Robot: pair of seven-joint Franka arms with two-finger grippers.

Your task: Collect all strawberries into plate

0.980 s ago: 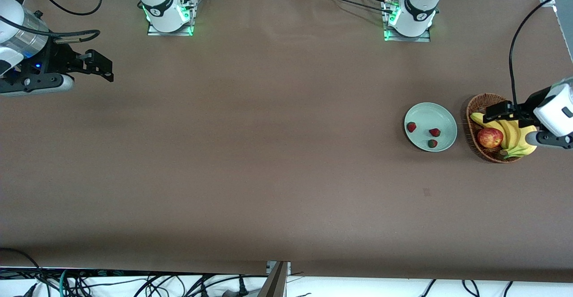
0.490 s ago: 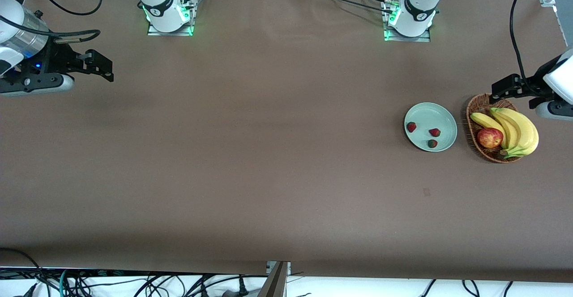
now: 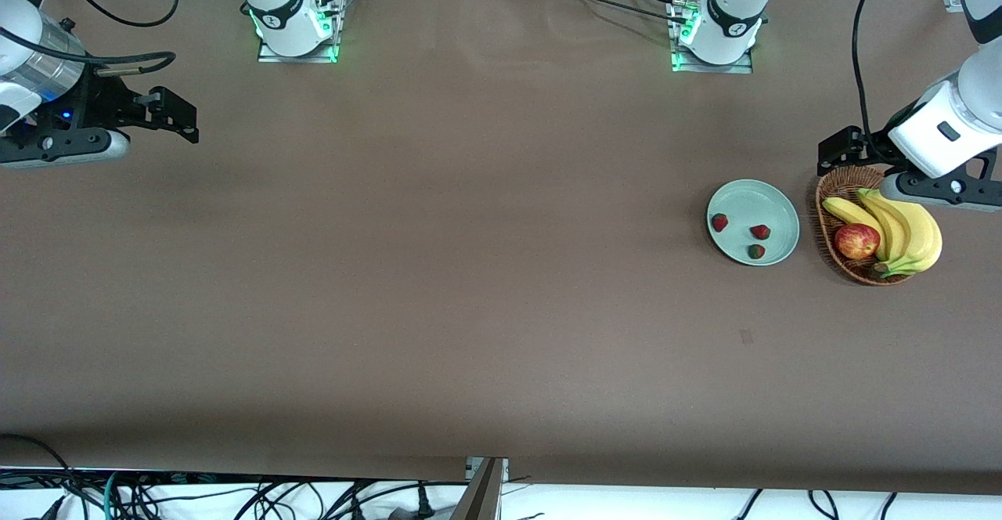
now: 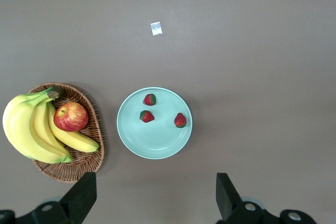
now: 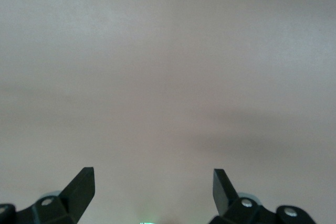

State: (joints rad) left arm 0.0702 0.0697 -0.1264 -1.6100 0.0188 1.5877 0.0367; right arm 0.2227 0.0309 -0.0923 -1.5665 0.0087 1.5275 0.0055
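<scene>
The pale mint plate (image 3: 763, 203) lies toward the left arm's end of the table, beside a wicker basket. Three strawberries rest on it (image 3: 719, 222) (image 3: 760, 232) (image 3: 755, 251). The left wrist view looks down on the same plate (image 4: 157, 140) and its berries (image 4: 149, 99) (image 4: 146, 116) (image 4: 180, 120). My left gripper (image 3: 831, 153) (image 4: 155, 184) hangs open and empty over the basket's edge that faces the arms' bases. My right gripper (image 3: 176, 117) (image 5: 153, 179) waits open over bare table at the right arm's end.
The wicker basket (image 3: 839, 183) (image 4: 79, 166) holds a bunch of bananas (image 3: 908, 226) and a red-yellow apple (image 3: 856, 241). A small pale scrap (image 4: 156, 28) lies on the brown cloth nearer to the front camera than the plate. Cables trail along the table's front edge.
My left gripper has drawn back from over the bananas toward the arms' bases, uncovering the basket. The strawberries, the plate and my right arm have not moved.
</scene>
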